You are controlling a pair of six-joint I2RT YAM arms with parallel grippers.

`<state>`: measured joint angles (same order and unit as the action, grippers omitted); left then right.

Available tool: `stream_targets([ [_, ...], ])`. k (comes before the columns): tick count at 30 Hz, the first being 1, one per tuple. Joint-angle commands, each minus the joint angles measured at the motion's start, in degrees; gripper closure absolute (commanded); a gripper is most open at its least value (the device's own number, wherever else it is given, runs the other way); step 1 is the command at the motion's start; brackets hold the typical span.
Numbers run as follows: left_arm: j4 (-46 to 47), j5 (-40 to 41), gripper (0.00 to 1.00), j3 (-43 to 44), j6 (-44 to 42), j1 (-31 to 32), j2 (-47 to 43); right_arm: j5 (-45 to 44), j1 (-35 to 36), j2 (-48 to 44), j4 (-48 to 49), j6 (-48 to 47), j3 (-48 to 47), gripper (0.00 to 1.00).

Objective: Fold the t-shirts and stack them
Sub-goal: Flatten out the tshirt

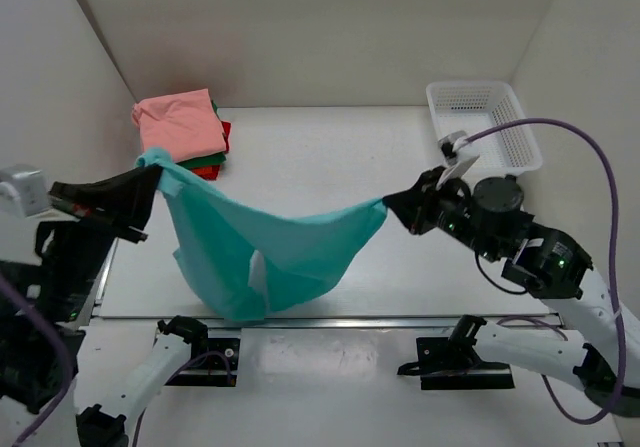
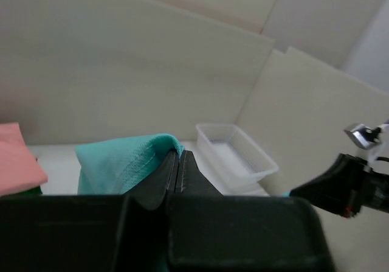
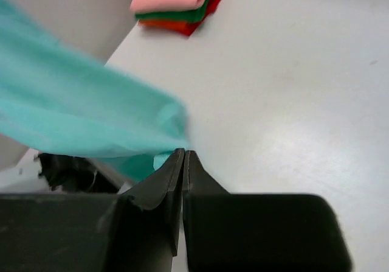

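You see the teal t-shirt (image 1: 270,252) sagging over the worktop (image 1: 330,157), left fingers (image 2: 167,177) and right fingers (image 3: 170,177) each clamped on 1 end.

both arms are black and white. right arm (image 1: 530,257) has white shells, black joints, tiny green leds (image 1: 562,262) and a purple cable (image 1: 612,199) looping over it. left arm (image 1: 100,202) looks mostly black, grey box (image 1: 22,189) at its end. fingers (image 3: 164,187) are matte black wedges. black base plates (image 1: 490,375).
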<state>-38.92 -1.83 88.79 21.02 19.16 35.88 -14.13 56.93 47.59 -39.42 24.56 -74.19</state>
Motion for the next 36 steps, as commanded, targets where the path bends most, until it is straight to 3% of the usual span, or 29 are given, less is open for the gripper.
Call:
stream_targets([
  [1, -4.9, 1.0, 1.0, 4.8, -0.4, 0.8, 3.0, 13.2, -15.0, -0.5, 0.3, -5.4, -8.2, 1.0],
  [3, -4.3, 0.7, 1.0, 5.2, -0.4, 0.4, 4.0, 24.4, -29.2, 0.9, -0.4, -7.8, -13.6, 1.0],
  [5, -3.5, -0.4, 1.0, 4.1, -1.9, 0.4, 6.6, 38.6, -54.1, 2.3, -0.7, -11.7, -16.2, 1.0],
  [6, -2.8, -0.7, 1.0, 3.6, -2.2, 0.2, 7.3, 49.5, -60.8, 3.2, 0.2, -12.7, -17.1, 1.0],
  [7, -2.5, -0.8, 1.0, 3.1, -3.3, 0.3, 8.8, 44.9, -60.3, 4.3, 0.8, -12.8, -17.2, 1.0],
  [8, -1.5, -1.2, 1.0, 2.9, -4.2, 0.1, 10.5, 43.7, -54.3, 4.8, 2.8, -12.9, -16.9, 1.0],
  [10, 0.4, -0.6, 1.0, 1.9, -6.1, -0.5, 13.1, 27.3, -44.4, 7.8, 3.3, -16.6, -17.3, 1.0],
  [12, 2.1, -1.2, 1.0, 1.6, -8.6, -2.4, 16.6, 24.2, -40.8, 12.6, 3.7, -19.7, -18.5, 1.0],
  [13, 2.6, -1.6, 1.0, 1.7, -10.0, -3.4, 19.5, 26.5, -43.1, 15.6, 5.2, -20.8, -18.7, 1.0],
  [14, 3.4, -3.3, 1.0, 1.7, -11.2, -4.7, 22.1, 34.2, -47.7, 16.9, 7.3, -20.0, -18.1, 1.0],
  [16, 6.3, -7.9, 1.0, -0.1, -10.8, -8.8, 24.8, 38.8, -49.8, 20.5, 10.7, -18.6, -14.9, 1.0],
  [19, 9.2, -8.7, 1.0, -5.8, -10.7, -8.8, 25.3, 31.2, -43.2, 25.8, 12.7, -21.8, -11.5, 1.0],
  [20, 9.8, -8.7, 1.0, -7.0, -10.9, -8.5, 24.2, 32.3, -41.4, 27.1, 13.6, -22.4, -10.3, 0.98],
  [21, 10.8, -9.5, 1.0, -10.3, -10.9, -9.0, 23.5, 31.4, -39.9, 30.7, 14.5, -22.1, -8.3, 0.94],
  [23, 11.7, -9.8, 1.0, -15.0, -10.8, -9.1, 22.0, 31.5, -37.8, 36.6, 16.1, -22.5, -5.5, 0.76],
  [25, 12.5, -8.6, 1.0, -21.3, -11.3, -9.2, 20.6, 31.2, -34.9, 44.0, 17.6, -23.3, -3.6, 0.76],
  [28, 11.7, -6.7, 1.0, -26.6, -13.2, -9.0, 18.0, 30.6, -29.1, 49.5, 22.3, -23.8, -1.4, 0.64],
  [36, 9.3, 1.3, 1.0, -33.6, -15.6, -8.8, 14.9, 30.0, -18.5, 60.2, 27.6, -23.7, -3.1, 0.55],
])
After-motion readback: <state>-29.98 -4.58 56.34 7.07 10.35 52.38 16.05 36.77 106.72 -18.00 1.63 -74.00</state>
